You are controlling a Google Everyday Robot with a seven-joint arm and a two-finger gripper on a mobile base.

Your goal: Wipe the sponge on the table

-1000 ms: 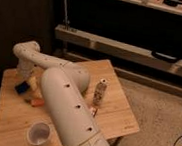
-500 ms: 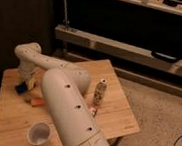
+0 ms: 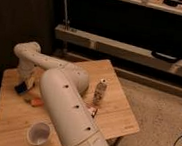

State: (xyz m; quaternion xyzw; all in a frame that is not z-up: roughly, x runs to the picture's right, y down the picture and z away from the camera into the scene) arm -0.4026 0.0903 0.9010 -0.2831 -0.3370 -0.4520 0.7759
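Observation:
The table has a light bamboo-plank top and fills the lower left of the camera view. The sponge, a small dark-blue block, lies near the table's far left edge. My white arm runs from the bottom centre up and over to the left. Its gripper points down right on top of the sponge and hides part of it. Whether the gripper holds the sponge does not show.
An orange carrot lies just right of the sponge. A white cup stands near the front left. A light can stands upright at mid-right, with a small dark box in front of it. Dark shelving lines the back wall.
The gripper and the sponge under it have edged slightly to the left. The carrot, cup and can have not moved.

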